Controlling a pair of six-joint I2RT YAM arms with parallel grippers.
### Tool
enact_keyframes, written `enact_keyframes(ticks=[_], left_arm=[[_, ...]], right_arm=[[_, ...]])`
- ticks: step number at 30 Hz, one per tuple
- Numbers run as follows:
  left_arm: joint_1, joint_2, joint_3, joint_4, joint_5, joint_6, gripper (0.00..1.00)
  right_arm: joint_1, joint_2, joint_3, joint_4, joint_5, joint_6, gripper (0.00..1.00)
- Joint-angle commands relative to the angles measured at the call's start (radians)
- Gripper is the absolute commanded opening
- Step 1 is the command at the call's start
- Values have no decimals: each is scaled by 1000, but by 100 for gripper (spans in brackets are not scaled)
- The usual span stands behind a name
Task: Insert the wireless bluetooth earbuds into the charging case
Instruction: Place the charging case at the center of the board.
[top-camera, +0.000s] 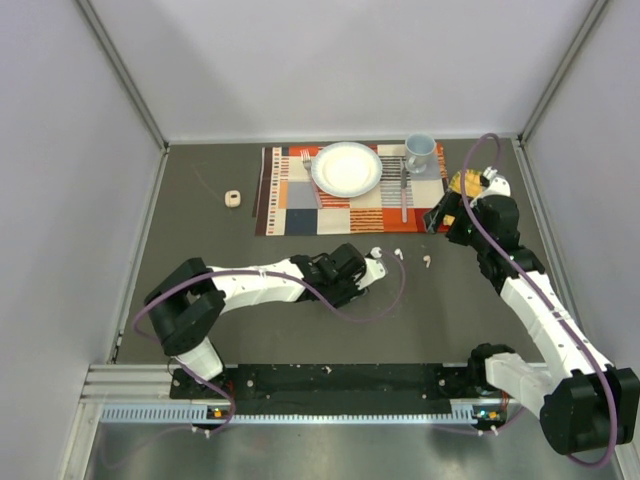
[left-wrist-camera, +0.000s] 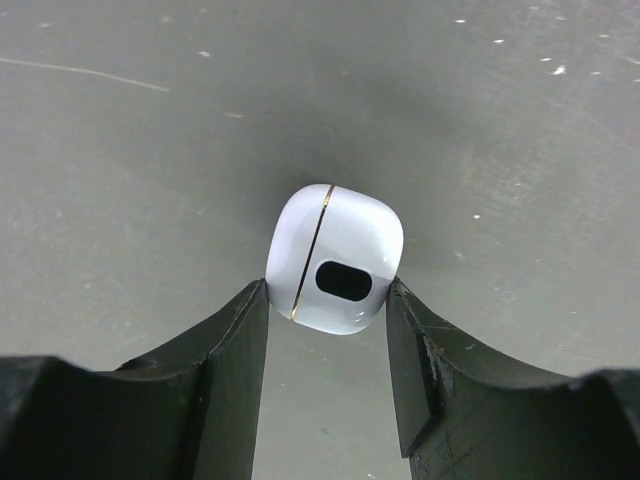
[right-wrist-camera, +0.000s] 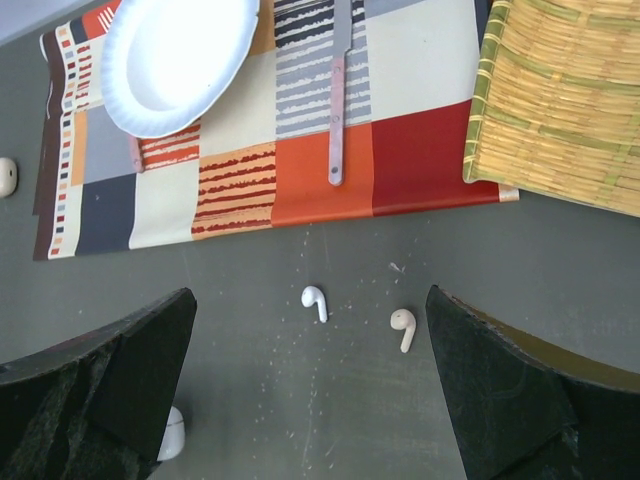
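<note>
My left gripper is shut on the white charging case, one black finger against each side. The case has a thin gold seam and a dark oval port facing the camera, and its lid is closed. From above, the case sits at the tip of the left arm, mid-table. A white earbud and a pale beige earbud lie on the dark table to its right. My right gripper hangs open above these two, holding nothing; it hovers near the placemat's right corner.
A patterned placemat at the back holds a white plate, a fork and a knife. A mug and a bamboo mat lie to the right. A small beige case sits left of the placemat.
</note>
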Motion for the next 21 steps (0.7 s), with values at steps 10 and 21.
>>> enact_keyframes(ticks=[10,21], left_arm=[[-2,-41,-14,36,-59,0,57],[-2,-27,4,11,-65,-14,87]], right_arm=[[10,-2,33,6,-38,-33,99],[10,-5,30,3,-38,-50,99]])
